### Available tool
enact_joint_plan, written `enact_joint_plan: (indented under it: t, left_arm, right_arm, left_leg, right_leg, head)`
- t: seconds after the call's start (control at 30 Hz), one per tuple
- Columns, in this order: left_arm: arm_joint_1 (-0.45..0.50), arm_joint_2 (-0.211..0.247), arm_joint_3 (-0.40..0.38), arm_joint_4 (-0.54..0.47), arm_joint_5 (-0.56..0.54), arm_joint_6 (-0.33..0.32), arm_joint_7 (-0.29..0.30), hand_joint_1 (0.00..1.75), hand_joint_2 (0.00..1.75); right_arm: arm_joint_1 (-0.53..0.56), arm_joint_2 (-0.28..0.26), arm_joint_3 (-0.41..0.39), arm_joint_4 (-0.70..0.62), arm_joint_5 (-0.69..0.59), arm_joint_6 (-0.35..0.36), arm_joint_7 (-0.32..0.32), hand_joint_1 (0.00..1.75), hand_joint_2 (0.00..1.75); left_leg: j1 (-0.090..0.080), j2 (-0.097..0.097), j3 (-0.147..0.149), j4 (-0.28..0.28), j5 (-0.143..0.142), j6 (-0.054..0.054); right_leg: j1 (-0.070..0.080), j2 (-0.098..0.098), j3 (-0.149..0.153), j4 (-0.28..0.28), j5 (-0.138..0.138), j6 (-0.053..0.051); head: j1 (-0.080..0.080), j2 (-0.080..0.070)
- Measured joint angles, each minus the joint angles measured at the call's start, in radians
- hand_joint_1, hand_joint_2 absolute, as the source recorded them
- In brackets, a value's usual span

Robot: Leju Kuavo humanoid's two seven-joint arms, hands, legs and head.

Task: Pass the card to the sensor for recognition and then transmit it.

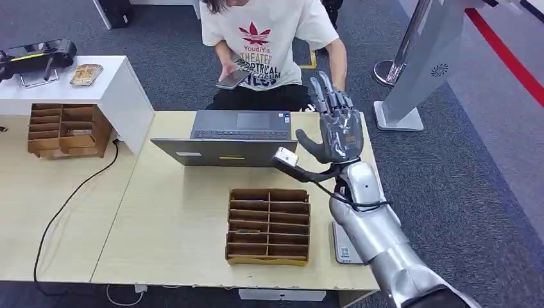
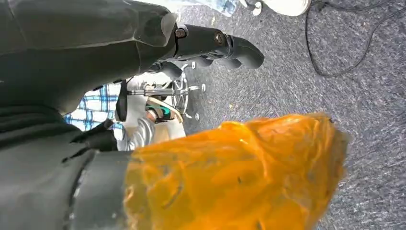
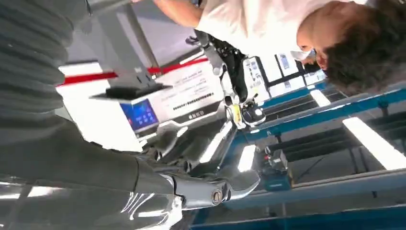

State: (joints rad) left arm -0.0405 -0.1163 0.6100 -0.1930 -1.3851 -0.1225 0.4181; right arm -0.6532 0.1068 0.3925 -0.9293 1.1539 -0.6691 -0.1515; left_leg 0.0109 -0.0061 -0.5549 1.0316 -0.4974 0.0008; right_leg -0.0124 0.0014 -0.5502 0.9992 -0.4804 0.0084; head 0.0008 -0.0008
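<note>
- The right hand point(image 1: 337, 131) is raised above the far right corner of the surface point(image 1: 173, 218), palm up toward the person point(image 1: 269, 45) seated behind it; its fingers point(image 1: 327, 90) are spread apart and hold nothing; I see no card between them
- In the right wrist view the same hand point(image 3: 201, 187) shows a thumb stretched out and the darker fingers extended, with ceiling lights behind
- A flat pale card-like piece point(image 1: 344, 244) with a small printed mark lies on the surface at the right edge, under the right forearm; whether it is the card or the sensor I cannot tell
- A cardboard divider box point(image 1: 268, 226) sits near the front edge of the surface, just left of that piece; an open laptop point(image 1: 234, 136) stands beyond it, facing the person, who holds a phone point(image 1: 232, 78)
- The left hand point(image 2: 206, 45) hangs over grey carpet, an orange wrapping point(image 2: 234, 172) close to the camera; its fingers look extended, the hand open
</note>
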Motion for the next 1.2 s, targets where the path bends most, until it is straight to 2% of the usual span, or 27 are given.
enact_joint_plan:
  t: [0.27,0.4,0.67,0.83,1.0,1.2]
  left_arm:
    - [0.0,-0.005,0.02,0.0,0.004,0.006,0.002,0.0,0.0]
    - [0.001,-0.01,0.035,0.0,0.013,0.009,0.005,0.0,0.0]
    - [0.001,-0.024,0.079,0.0,0.04,0.026,0.02,0.0,0.0]
    - [0.001,-0.034,0.108,0.0,0.064,0.031,0.031,0.0,0.0]
    - [0.002,-0.043,0.138,0.0,0.082,0.039,0.039,0.0,0.0]
    - [0.002,-0.05,0.161,0.0,0.094,0.041,0.041,0.0,0.0]
  right_arm:
    - [0.104,0.018,-0.049,-0.141,-0.101,0.0,-0.066,0.0,0.0]
    - [0.159,0.034,-0.076,-0.222,-0.249,0.0,-0.098,0.0,0.0]
    - [0.286,0.053,-0.077,-0.397,-0.626,0.037,-0.089,0.0,0.0]
    - [0.347,0.059,-0.078,-0.464,-0.762,0.084,-0.05,0.0,0.0]
    - [0.419,0.059,-0.078,-0.552,-0.856,0.066,-0.076,0.0,0.0]
    - [0.502,0.057,-0.078,-0.675,-0.879,0.04,-0.104,0.0,0.0]
  left_leg:
    - [0.0,0.0,0.0,0.0,0.0,0.0]
    - [0.0,0.0,0.0,0.0,0.0,0.0]
    - [0.0,0.0,-0.001,0.0,0.0,0.0]
    - [0.0,0.0,-0.001,0.0,0.0,0.0]
    - [0.0,0.0,-0.001,0.0,0.0,0.0]
    - [0.0,0.0,-0.001,0.0,0.0,0.0]
  right_leg:
    - [0.0,0.0,0.0,0.0,0.0,0.0]
    - [0.0,0.0,0.0,0.0,0.0,0.0]
    - [0.0,0.0,-0.001,0.0,0.0,0.0]
    - [0.0,0.0,-0.001,0.0,0.0,0.0]
    - [0.0,0.0,-0.001,0.0,0.0,0.0]
    - [0.0,0.0,-0.002,0.0,0.0,0.0]
  head:
    - [0.0,0.0]
    - [0.0,0.0]
    - [0.0,0.0]
    - [0.0,0.0]
    - [0.0,0.0]
    - [0.0,0.0]
